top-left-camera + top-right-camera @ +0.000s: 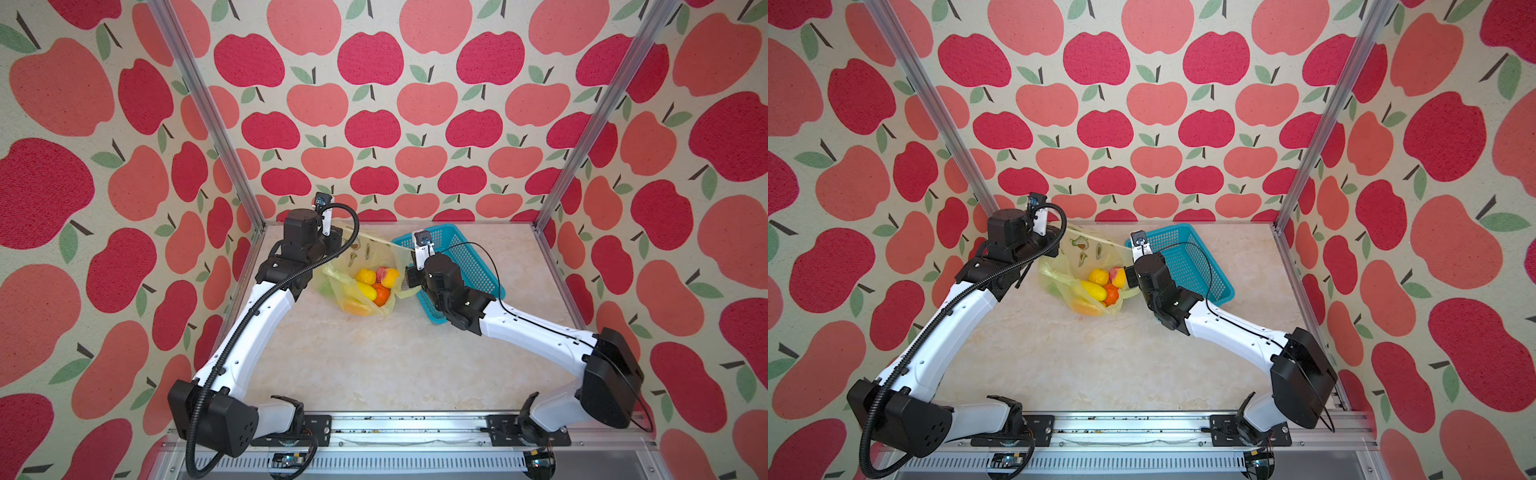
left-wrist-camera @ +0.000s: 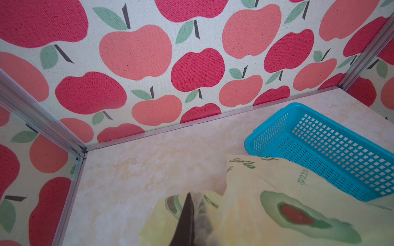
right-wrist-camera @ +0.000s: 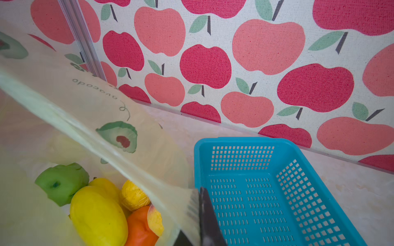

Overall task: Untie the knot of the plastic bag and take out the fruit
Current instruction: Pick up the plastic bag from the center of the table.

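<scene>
Both pincers are pressed together on thin film. The left gripper pinches the plastic bag at its 11 o'clock corner, one dark finger bare and the other blurred behind the plastic. The right gripper pinches the rim at 2 o'clock, its fingers cut off by the frame edge. Between them the rim is drawn into a taut, straight band. In both top views the wrists hide the fingertips.

Largest is the table, smooth, pale and marble-patterned. At 3 o'clock of the bag, just beside it, sits the basket, a rigid turquoise rectangle pierced with small slots. The right arm covers its 7 o'clock corner.

The bag lies toward 12 o'clock from the table's middle. It is crinkled, translucent pale yellow with green avocado prints, and its mouth is open.

Inside is the heaped fruit: a glossy yellow oblong one, a matte green lobed one, an orange one, a wrinkled yellow ball and a half-hidden peach-coloured one. Others show only dimly through the film.
</scene>
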Controlling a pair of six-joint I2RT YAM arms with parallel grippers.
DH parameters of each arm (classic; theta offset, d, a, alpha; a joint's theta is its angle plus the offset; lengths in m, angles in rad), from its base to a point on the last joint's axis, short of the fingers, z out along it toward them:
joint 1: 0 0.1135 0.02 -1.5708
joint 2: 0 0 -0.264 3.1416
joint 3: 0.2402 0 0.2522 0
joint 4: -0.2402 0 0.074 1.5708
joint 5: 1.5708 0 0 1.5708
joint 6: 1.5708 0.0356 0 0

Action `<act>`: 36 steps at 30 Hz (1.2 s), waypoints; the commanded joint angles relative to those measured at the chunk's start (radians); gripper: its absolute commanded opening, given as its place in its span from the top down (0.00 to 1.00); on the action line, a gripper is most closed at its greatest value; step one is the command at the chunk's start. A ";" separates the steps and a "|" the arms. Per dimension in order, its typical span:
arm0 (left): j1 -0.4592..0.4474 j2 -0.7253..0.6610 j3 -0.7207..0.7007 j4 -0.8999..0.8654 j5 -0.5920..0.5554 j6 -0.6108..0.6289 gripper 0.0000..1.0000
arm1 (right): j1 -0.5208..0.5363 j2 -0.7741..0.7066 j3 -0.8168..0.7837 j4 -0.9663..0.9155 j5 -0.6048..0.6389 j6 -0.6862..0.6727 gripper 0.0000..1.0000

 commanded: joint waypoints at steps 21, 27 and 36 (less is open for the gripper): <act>-0.432 -0.508 -0.707 0.030 -0.310 -0.093 1.00 | 0.184 -0.202 -0.353 0.121 0.027 -0.161 0.14; -0.324 -0.559 -0.808 0.004 -0.243 -0.175 1.00 | 0.321 -0.415 -0.469 0.118 -0.100 -0.260 0.22; -0.163 -0.612 -0.802 0.018 -0.089 -0.221 1.00 | 0.343 -0.247 -0.408 0.117 -0.108 -0.264 0.66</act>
